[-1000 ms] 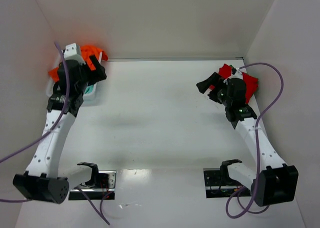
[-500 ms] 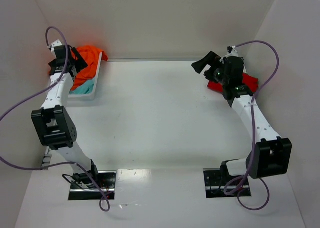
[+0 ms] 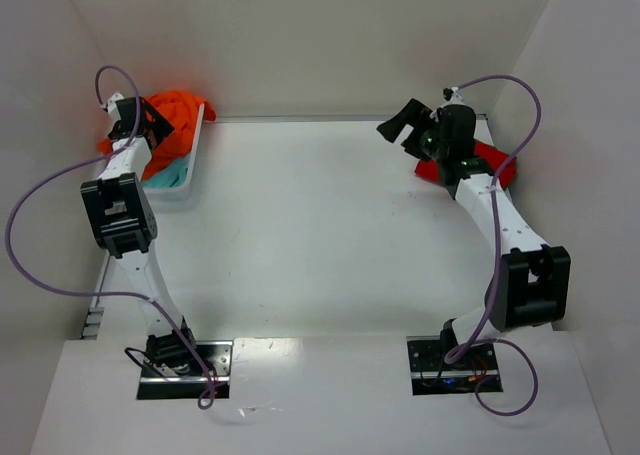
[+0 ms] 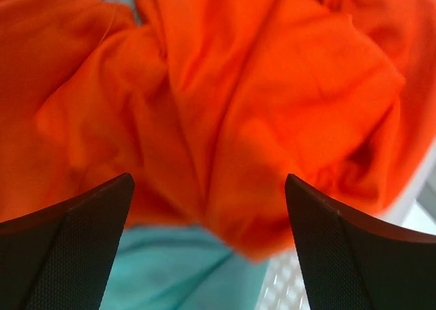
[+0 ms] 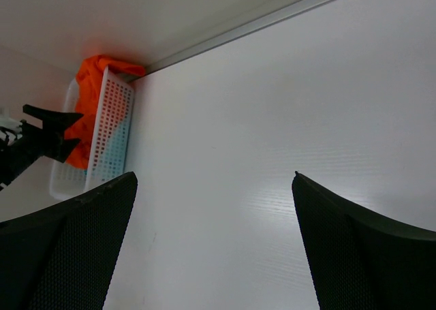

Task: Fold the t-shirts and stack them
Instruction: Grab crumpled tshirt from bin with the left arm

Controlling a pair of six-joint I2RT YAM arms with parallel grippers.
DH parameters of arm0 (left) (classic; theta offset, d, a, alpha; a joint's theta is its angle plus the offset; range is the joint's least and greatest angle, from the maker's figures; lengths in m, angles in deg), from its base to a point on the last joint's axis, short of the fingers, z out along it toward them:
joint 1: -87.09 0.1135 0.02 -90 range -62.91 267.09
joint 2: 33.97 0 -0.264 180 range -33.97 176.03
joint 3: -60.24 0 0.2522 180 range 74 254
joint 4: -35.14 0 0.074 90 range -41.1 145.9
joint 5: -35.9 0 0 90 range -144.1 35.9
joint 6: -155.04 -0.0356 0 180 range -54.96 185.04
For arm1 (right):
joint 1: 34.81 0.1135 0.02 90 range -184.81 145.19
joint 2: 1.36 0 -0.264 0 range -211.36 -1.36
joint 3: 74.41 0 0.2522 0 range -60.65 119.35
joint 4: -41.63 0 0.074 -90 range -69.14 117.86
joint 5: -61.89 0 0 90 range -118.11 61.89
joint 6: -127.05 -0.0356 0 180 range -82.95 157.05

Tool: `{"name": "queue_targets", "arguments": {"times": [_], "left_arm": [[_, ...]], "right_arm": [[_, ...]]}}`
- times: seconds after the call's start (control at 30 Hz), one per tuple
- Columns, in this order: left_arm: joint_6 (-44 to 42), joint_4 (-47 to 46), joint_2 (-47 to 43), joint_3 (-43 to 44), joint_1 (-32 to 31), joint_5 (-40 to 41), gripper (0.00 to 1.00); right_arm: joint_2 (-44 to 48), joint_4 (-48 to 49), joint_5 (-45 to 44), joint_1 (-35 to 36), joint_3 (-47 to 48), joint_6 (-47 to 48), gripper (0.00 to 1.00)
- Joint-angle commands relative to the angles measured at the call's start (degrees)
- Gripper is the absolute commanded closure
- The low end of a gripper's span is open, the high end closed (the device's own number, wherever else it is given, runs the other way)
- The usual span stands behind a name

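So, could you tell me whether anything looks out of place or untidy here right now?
Nothing looks damaged, but only one shirt is folded: the orange t-shirt is heaped, crumpled, in the white basket over a teal cloth, and the red t-shirt lies folded by the right wall.

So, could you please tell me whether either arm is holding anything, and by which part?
Nothing is held. The left gripper has its jaws open above the orange t-shirt in the basket; the right gripper has its jaws open over the table.
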Motion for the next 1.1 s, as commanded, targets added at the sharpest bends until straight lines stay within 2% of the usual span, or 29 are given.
{"name": "queue_targets", "arguments": {"times": [0.0, 0.1, 0.27, 0.37, 0.43, 0.6, 0.83, 0.97, 1.03, 1.07], "left_arm": [[2.8, -2.8, 5.0, 6.9, 0.1, -1.4, 0.01], [2.8, -4.0, 7.0, 7.0, 0.1, -1.9, 0.02], [2.8, -3.8, 8.2, 7.5, 0.1, -1.3, 0.19], [2.2, -3.3, 7.7, 7.0, 0.1, -1.2, 0.41], [2.2, -3.3, 4.8, 5.4, 0.1, -1.9, 0.71], [2.0, -3.5, -1.5, 2.4, 0.1, -5.7, 0.98], [-4.1, 5.1, -13.3, 6.6, -5.4, -13.1, 1.0], [-8.6, 15.3, -20.0, 15.3, -11.3, -20.4, 1.0], [-11.5, 21.2, -20.7, 24.1, -17.5, -22.7, 1.0], [-12.9, 23.9, -20.7, 25.0, -18.2, -23.2, 1.0]], "right_arm": [[-0.5, 2.0, -1.2, 0.3, 4.1, 2.0, 0.0], [-0.5, 2.0, -1.7, 0.3, 4.1, 2.0, 0.0], [-1.0, 2.5, -1.7, 0.3, 4.1, 2.0, 0.0], [-1.0, 2.5, -1.7, 0.3, 4.7, 2.0, 0.0], [-1.0, 2.5, -1.7, 0.3, 4.7, 2.0, 0.0], [1.3, 1.9, -0.3, 0.4, 4.7, 1.4, 0.0], [3.8, 1.9, 5.2, 4.7, 7.8, 1.0, 0.0], [3.0, 1.1, 7.3, 9.1, 10.6, 1.0, 0.0], [3.0, 1.2, 7.3, 12.1, 10.1, 0.3, 0.0], [3.1, 1.6, 7.2, 12.4, 10.1, 0.3, 0.0]]}}
